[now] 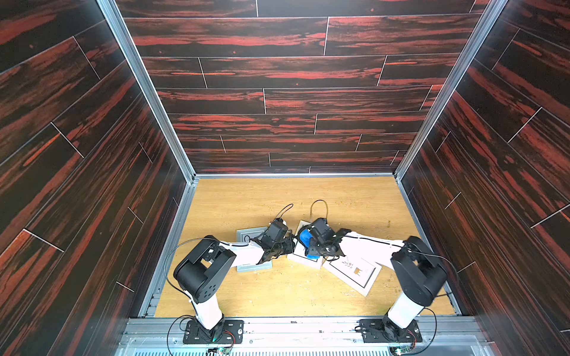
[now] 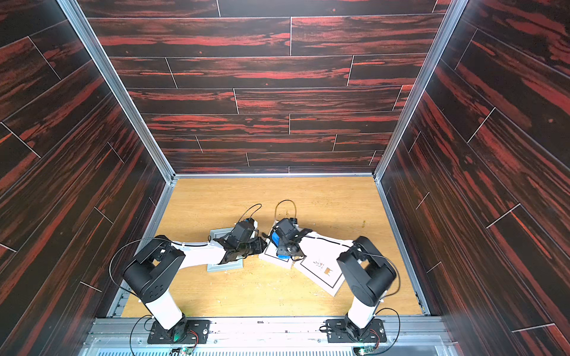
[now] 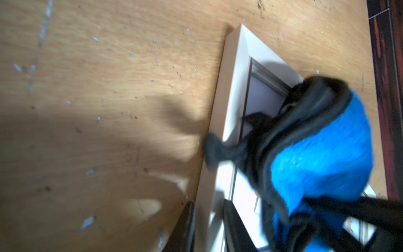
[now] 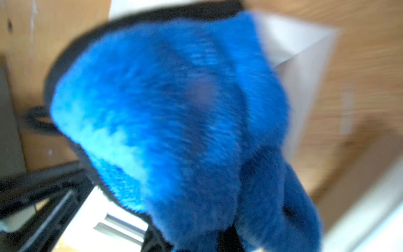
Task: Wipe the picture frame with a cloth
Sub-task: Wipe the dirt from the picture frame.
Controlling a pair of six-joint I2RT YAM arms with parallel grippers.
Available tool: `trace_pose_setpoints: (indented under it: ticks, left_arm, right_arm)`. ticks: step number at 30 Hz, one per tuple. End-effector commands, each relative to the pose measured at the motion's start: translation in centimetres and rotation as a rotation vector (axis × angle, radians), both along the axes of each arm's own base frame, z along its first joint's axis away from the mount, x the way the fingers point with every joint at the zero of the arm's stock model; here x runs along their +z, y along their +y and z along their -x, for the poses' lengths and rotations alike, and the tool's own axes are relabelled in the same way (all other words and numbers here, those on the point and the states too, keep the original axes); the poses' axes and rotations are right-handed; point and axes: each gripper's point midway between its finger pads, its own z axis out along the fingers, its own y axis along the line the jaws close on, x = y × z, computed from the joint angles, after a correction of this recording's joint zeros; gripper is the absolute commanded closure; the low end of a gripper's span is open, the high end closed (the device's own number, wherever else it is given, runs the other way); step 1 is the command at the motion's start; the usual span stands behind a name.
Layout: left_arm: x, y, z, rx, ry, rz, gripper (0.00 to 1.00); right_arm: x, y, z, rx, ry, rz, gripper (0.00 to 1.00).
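A white picture frame [image 1: 303, 260] [image 2: 275, 261] lies mid-table. In the left wrist view my left gripper [image 3: 210, 227] is shut on the side rail of the picture frame [image 3: 231, 87], with one dark finger [image 3: 185, 224] outside the rail and one inside. In both top views the left gripper [image 1: 291, 246] [image 2: 262, 245] meets the frame's left edge. The bright blue fluffy cloth [image 1: 304, 238] [image 2: 274, 238] [image 3: 322, 152] [image 4: 174, 109] with black trim is bunched on the frame's glass. My right gripper [image 1: 314, 246] is shut on it. The cloth hides the right fingertips.
A grey frame [image 1: 246, 235] [image 2: 219, 234] lies under my left arm. A larger white frame with a small drawing [image 1: 354, 274] [image 2: 324, 272] lies under my right arm, touching the middle frame. Dark wood-pattern walls enclose the table on three sides.
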Motion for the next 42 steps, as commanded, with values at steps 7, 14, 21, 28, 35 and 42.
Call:
trace_pose_setpoints:
  ticks: [7, 14, 21, 28, 35, 42]
  left_arm:
    - [-2.6, 3.6, 3.2, 0.016, 0.097, -0.129, 0.72]
    - [-1.9, 2.3, 3.6, -0.037, 0.089, -0.075, 0.63]
    - [-2.3, 2.0, 3.1, -0.028, 0.103, -0.080, 0.62]
    - [-0.8, 1.1, 2.3, -0.035, 0.061, -0.029, 0.52]
    - [-2.4, 0.6, 1.3, -0.048, 0.091, -0.092, 0.60]
    - [-4.3, 3.5, 1.8, -0.025, 0.125, -0.277, 0.76]
  right_arm:
    - [-3.2, -2.9, 0.0, -0.024, 0.068, 0.123, 1.00]
    - [-3.3, 2.3, -2.6, 0.107, 0.042, 0.001, 1.00]
    - [-2.6, 2.3, -3.5, 0.129, 0.006, 0.042, 1.00]
    - [-3.4, 2.7, -3.1, 0.149, 0.013, 0.022, 1.00]
    - [-3.2, 2.3, -3.0, 0.143, 0.004, 0.037, 1.00]
    - [-1.4, 2.0, -2.7, 0.138, -0.010, 0.033, 1.00]
